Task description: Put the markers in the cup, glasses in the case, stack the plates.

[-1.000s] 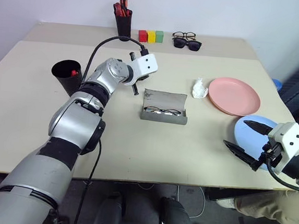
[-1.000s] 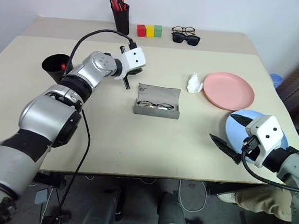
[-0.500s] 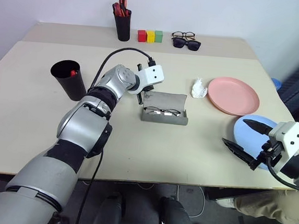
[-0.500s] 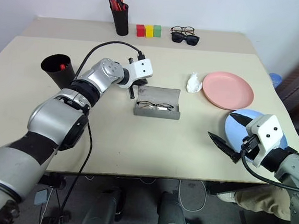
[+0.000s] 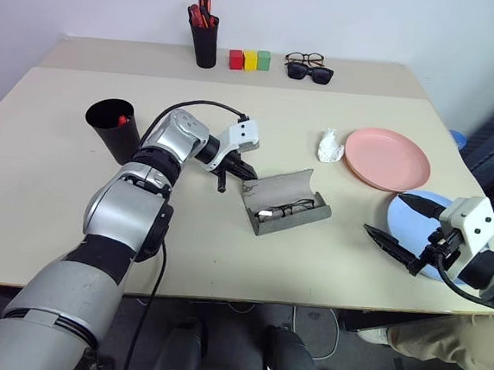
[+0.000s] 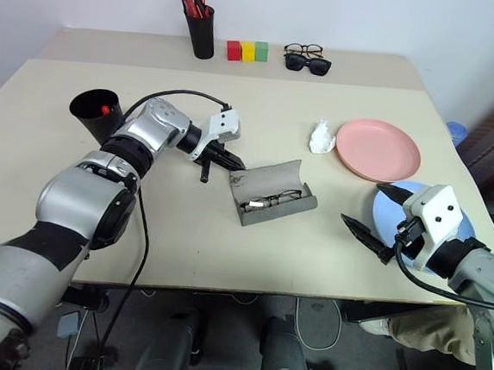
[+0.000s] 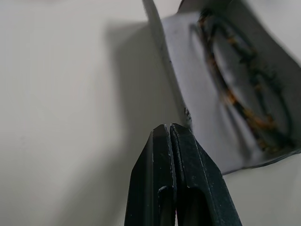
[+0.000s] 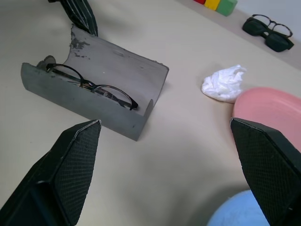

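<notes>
Left end effector [image 5: 246, 172], fingers together, has pushed the open case [image 5: 285, 204] askew; glasses [image 5: 284, 211] inside, lid-closing seems next.

The left gripper [image 5: 246, 170], jaws closed, touches the open case [image 5: 284, 205] holding the glasses [image 5: 283, 211].

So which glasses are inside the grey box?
The thin wire-framed glasses with clear lenses lie in the open grey case. The other two pairs sit far back on the table, beside the coloured blocks.
</notes>
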